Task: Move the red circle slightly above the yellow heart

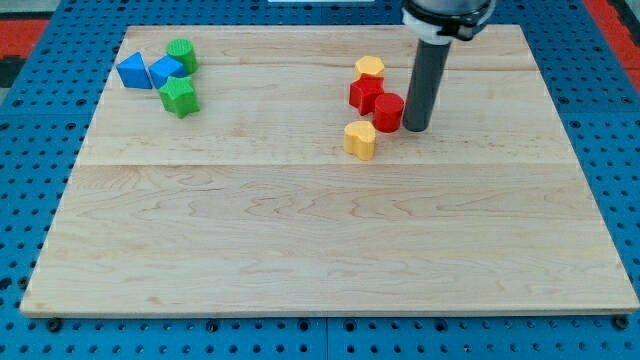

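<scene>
In the camera view, a pale wooden board (330, 230) is seen lying on a blue perforated surface (40, 120). The dark rod is seen coming down from the view's top, and my tip (415, 128) is set on the board just beside the red circle (388, 112), on its right in the view, touching it or very nearly so. No pincer is carried by the arm, so no spread or pressed state can be told. The red circle is placed just above and to the right of the yellow heart (360, 140), close to it; whether the two touch cannot be made out. Being round, the red circle shows no long axis and no pointing direction. Which way the yellow heart points cannot be judged at this size. A second red block (365, 94), of unclear shape, is found touching the red circle on its upper left, and a yellow block (370, 68) sits just above that one. Well apart, near the board's upper left corner, a cluster is formed by a blue triangular block (133, 71), a blue block (166, 71), a green block (182, 54) and a green star-like block (180, 96).
</scene>
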Robot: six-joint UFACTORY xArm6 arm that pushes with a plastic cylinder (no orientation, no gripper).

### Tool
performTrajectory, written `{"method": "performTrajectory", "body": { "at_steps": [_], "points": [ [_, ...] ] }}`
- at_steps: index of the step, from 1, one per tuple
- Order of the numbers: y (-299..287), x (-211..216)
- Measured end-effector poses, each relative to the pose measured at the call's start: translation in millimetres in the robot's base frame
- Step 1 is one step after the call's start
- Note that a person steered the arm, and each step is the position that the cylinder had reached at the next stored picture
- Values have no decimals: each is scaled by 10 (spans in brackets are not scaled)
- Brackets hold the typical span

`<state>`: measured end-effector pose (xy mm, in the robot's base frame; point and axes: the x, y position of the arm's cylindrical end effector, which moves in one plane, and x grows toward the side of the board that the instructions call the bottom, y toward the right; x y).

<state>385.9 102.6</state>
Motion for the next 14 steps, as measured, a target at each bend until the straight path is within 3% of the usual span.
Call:
{"method": "performTrajectory", "body": {
  "at_steps": [1, 3, 5, 7, 9, 14],
  "points": [
    [-165, 72],
    [-356, 1004],
    [-815, 313],
    [-797, 435],
    [-423, 848],
    [-238, 796]
  ]
}}
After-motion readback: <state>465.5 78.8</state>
